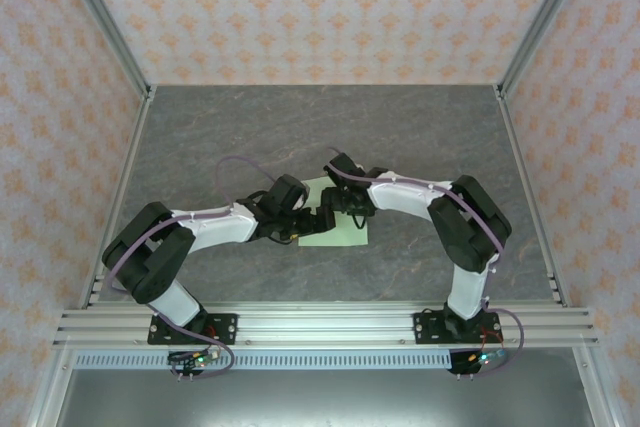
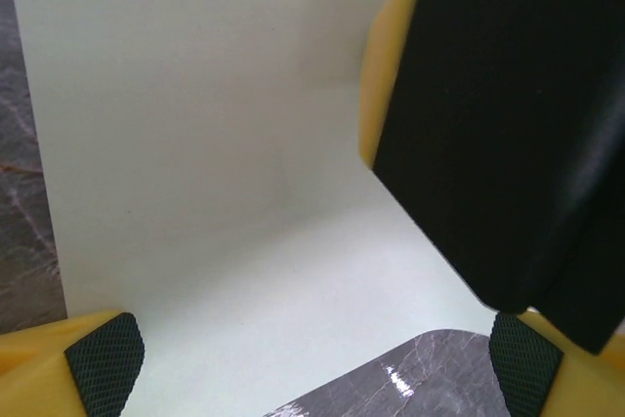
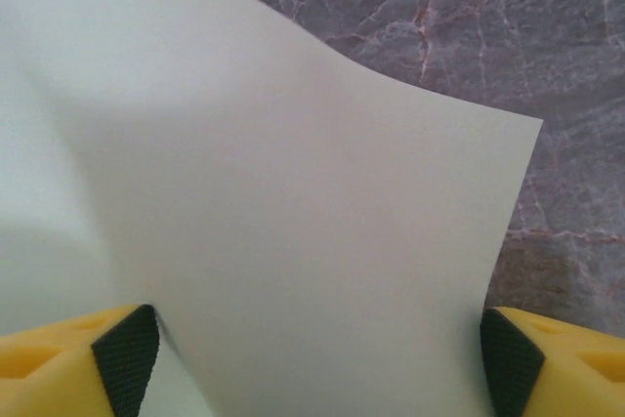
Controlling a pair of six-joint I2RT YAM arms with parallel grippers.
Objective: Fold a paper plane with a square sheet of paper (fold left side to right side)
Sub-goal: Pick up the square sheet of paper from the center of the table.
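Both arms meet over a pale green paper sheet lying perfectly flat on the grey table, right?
Not flat: the right wrist view shows the square sheet of paper curving up off the grey table in a wave. The rest is right.

Overhead, your left tool (image 1: 298, 229) and right tool (image 1: 338, 213) hide much of the square sheet of paper (image 1: 350, 236); wrist views crop it.
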